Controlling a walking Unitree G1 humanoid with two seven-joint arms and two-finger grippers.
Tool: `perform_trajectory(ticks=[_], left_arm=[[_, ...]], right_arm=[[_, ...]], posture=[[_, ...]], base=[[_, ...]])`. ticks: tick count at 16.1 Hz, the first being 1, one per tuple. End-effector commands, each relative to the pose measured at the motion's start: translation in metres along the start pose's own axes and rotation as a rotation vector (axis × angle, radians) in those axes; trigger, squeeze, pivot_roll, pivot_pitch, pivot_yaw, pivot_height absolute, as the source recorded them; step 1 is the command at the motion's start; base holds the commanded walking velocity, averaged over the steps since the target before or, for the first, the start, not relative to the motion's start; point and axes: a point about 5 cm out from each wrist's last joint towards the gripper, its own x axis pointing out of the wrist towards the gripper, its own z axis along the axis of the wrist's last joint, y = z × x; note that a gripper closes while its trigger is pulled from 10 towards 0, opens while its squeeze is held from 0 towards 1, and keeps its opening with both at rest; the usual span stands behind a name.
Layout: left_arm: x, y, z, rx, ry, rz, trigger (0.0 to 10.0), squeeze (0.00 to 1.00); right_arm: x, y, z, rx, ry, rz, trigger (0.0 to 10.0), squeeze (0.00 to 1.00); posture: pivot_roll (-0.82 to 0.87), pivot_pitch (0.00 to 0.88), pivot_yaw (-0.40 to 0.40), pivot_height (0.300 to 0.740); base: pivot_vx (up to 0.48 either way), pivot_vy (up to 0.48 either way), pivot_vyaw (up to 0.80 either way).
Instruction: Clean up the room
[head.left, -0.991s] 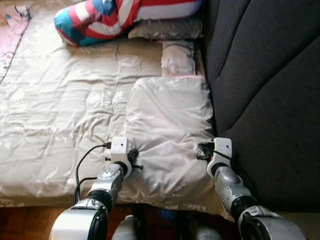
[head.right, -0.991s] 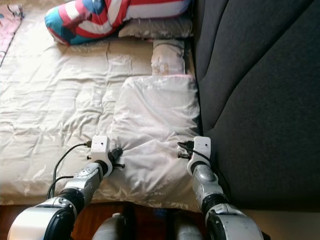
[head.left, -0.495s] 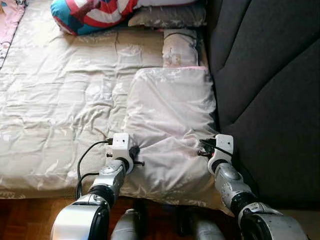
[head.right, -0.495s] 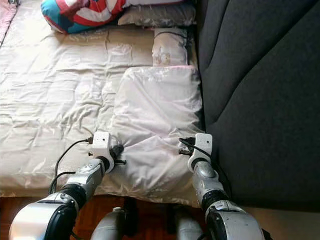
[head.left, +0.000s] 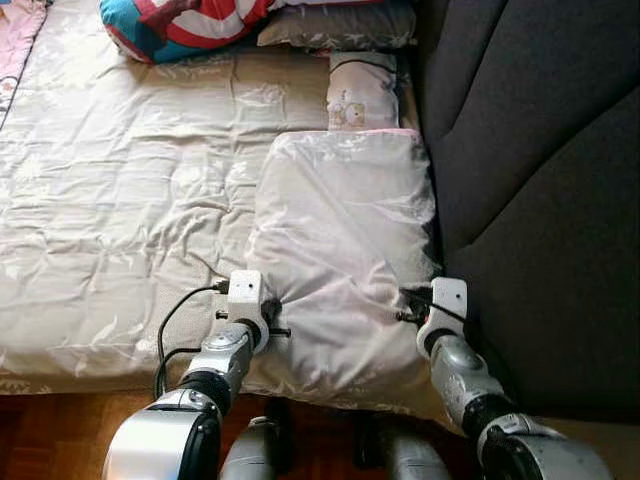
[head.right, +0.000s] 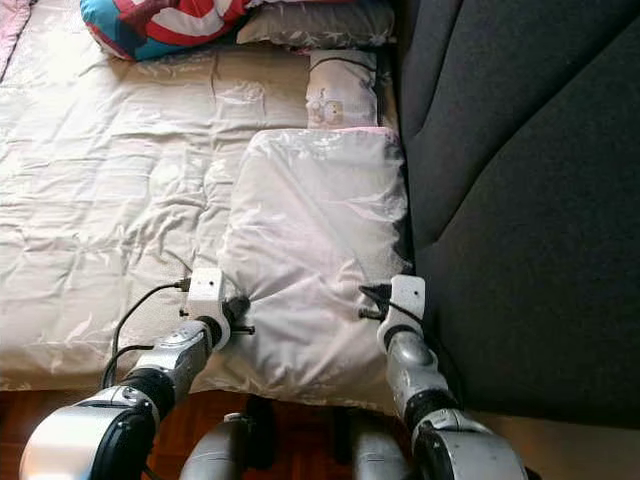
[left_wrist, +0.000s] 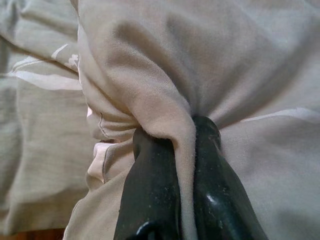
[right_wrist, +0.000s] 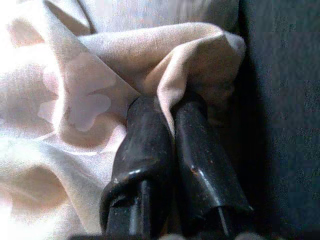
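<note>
I am holding the pale pillow (head.left: 340, 250) by its sides with both arms. It is lying on the bed (head.left: 120, 200), filling the centre of the head views, with its right flank pressed against the dark headboard (head.left: 540, 200) that is taking up the right of the frame.

The left end effector (head.left: 272, 318) is sitting on the pillow's left edge, about a third of the way up from the near end. In the left wrist view its fingers (left_wrist: 150, 200) are pinched together with a fold of the cover running between them. The right end effector (head.left: 408, 304) is sitting on the right edge, about as far up, hard beside the headboard. In its wrist view the fingers (right_wrist: 145, 145) are likewise closed tight on a gathered flap of cloth.

The relation I am watching is the pillow's long axis. It is running straight away from me, up the frame, towards a small patterned cushion (head.left: 362, 90) and a striped red, white and blue one (head.left: 200, 20) at the top edge. So most of the bulk is lying ahead of both grips, and neither arm is nearer; they are flanking the pillow evenly. Any lift or pull will, I judge, be dragging that length behind the two pinched edges.
</note>
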Motion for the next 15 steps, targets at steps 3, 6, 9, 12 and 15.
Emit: perform_trajectory(ticks=[3, 6, 9, 12, 15], left_arm=[[-0.004, -0.004, -0.024, -0.002, 0.083, -0.02, 10.0, 0.0], [-0.006, -0.008, -0.035, 0.01, 0.126, -0.033, 10.0, 0.0], [-0.005, -0.01, -0.033, 0.013, 0.123, -0.037, 10.0, 1.0], [-0.005, -0.007, -0.033, 0.02, 0.12, -0.029, 10.0, 1.0], [-0.007, -0.006, -0.038, 0.031, 0.129, -0.023, 10.0, 1.0]], right_arm=[[-0.003, 0.0, -0.015, -0.012, 0.049, 0.003, 10.0, 0.0], [-0.005, 0.001, -0.02, -0.01, 0.066, 0.006, 10.0, 0.0], [-0.004, 0.001, -0.019, -0.013, 0.065, 0.011, 10.0, 0.0], [-0.005, 0.002, -0.021, -0.02, 0.074, 0.016, 10.0, 0.0], [-0.007, 0.003, -0.028, -0.031, 0.09, 0.023, 10.0, 0.0]], posture=[[-0.03, 0.424, 0.029, 0.74], [-0.03, 0.429, 0.031, 0.74], [-0.03, 0.418, 0.029, 0.74], [-0.03, 0.409, 0.028, 0.74], [-0.03, 0.397, 0.026, 0.74]], base=[[0.0, 0.0, 0.0], [0.0, 0.0, 0.0], [0.0, 0.0, 0.0], [0.0, 0.0, 0.0], [0.0, 0.0, 0.0]])
